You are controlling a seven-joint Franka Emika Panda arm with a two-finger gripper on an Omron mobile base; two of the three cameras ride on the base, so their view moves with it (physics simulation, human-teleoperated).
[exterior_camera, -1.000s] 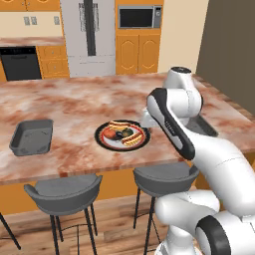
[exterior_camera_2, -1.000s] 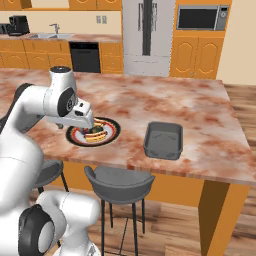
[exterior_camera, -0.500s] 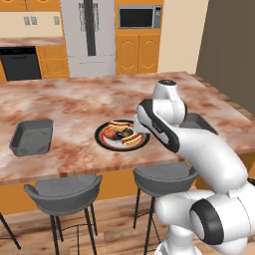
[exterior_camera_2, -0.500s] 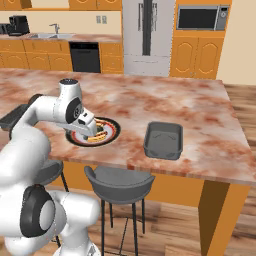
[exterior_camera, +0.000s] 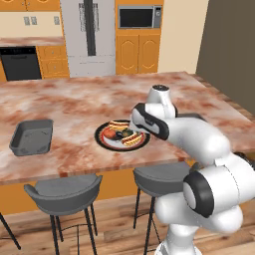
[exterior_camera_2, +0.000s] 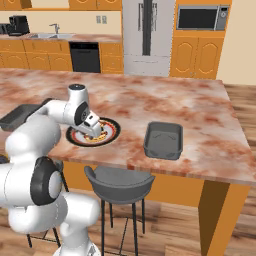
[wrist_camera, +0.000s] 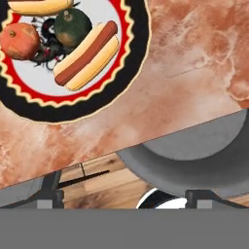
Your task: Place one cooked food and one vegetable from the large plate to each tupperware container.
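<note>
The large plate (exterior_camera: 104,142) sits on the marble-patterned table (exterior_camera: 74,104), close to its near edge, black rim and red ring visible in all three views. On its white centre lie two hot dogs in buns, a dark green round vegetable and an orange-red round vegetable. In the hand view one hot dog (wrist_camera: 86,56) lies diagonally beside the green vegetable (wrist_camera: 73,26), with the orange-red vegetable (wrist_camera: 20,41) just beyond it and the second hot dog (wrist_camera: 39,6) partly cut off at the frame's upper edge. All four items are on the plate; none is lifted.

One tupperware container (exterior_camera: 33,136) rests on the table well apart from the plate, toward the robot's left. The second container (exterior_camera_2: 163,140) rests near the table edge on the robot's right, also well apart from the plate. Both appear empty.

The pincer (exterior_camera_2: 95,131) hangs low over the plate's near side at the end of the folded white arm. Whether its fingers are parted or together cannot be told: the hand is too small in the base views and the fingertips are not distinct in the hand view.

Two grey stools (exterior_camera: 63,191) stand under the table's near edge. A refrigerator (exterior_camera: 87,35), microwave (exterior_camera: 139,16) and orange cabinets line the back wall.
</note>
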